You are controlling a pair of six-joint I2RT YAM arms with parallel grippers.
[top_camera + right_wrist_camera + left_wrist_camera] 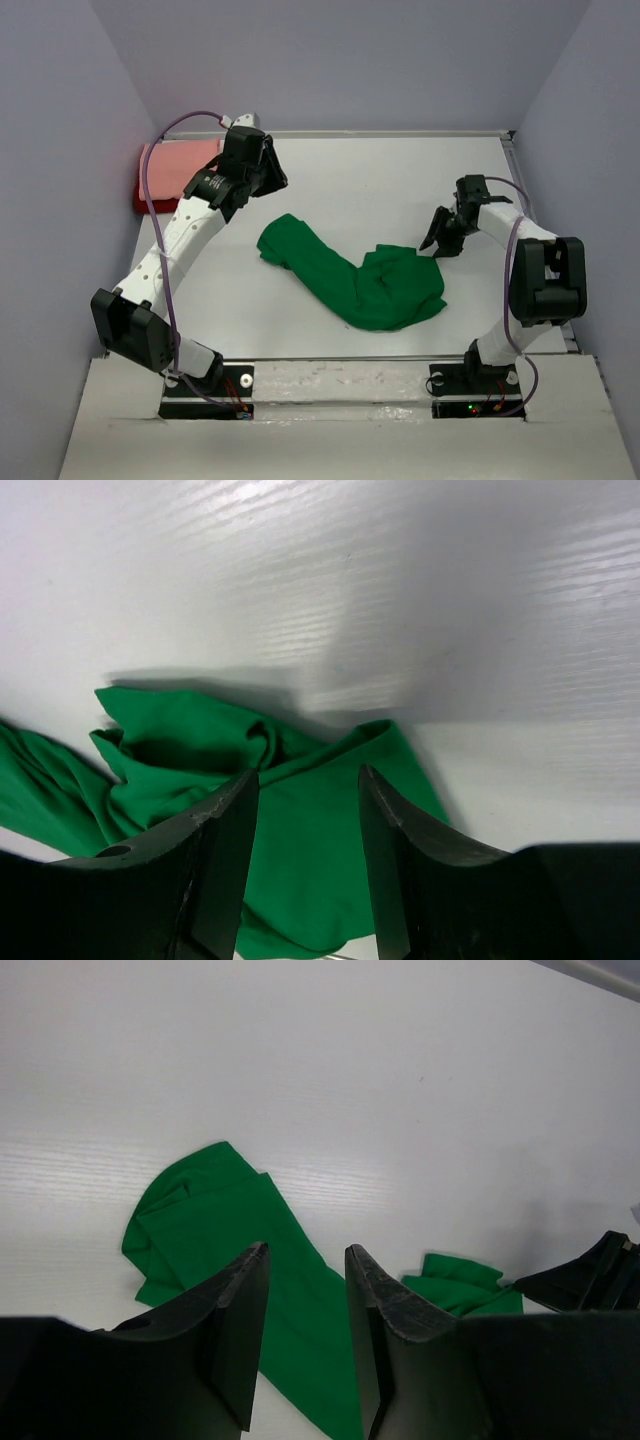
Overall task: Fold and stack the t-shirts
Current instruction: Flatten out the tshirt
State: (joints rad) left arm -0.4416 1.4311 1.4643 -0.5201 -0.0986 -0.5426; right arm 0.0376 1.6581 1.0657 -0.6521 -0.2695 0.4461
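The green t-shirt (350,280) lies crumpled mid-tabletop, nearer the near edge. The salmon-pink t-shirt (180,160) sits folded at the far left corner, perhaps atop the dark red t-shirt (141,195). The left gripper (306,1250) and right gripper (307,775) both gape empty.

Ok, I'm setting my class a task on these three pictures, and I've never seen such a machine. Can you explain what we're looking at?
These are two robot arms bolted at the near edge of a white table. The wide picture comes from a fixed camera above and behind them. The other two come from small cameras on the wrists, so the black prongs at the bottom are each arm's own two fingers: the left gripper and the right gripper. A crumpled green t-shirt lies mid-table. At the far left corner a salmon-pink t-shirt sits on a dark red t-shirt. Both grippers are open and hold nothing.
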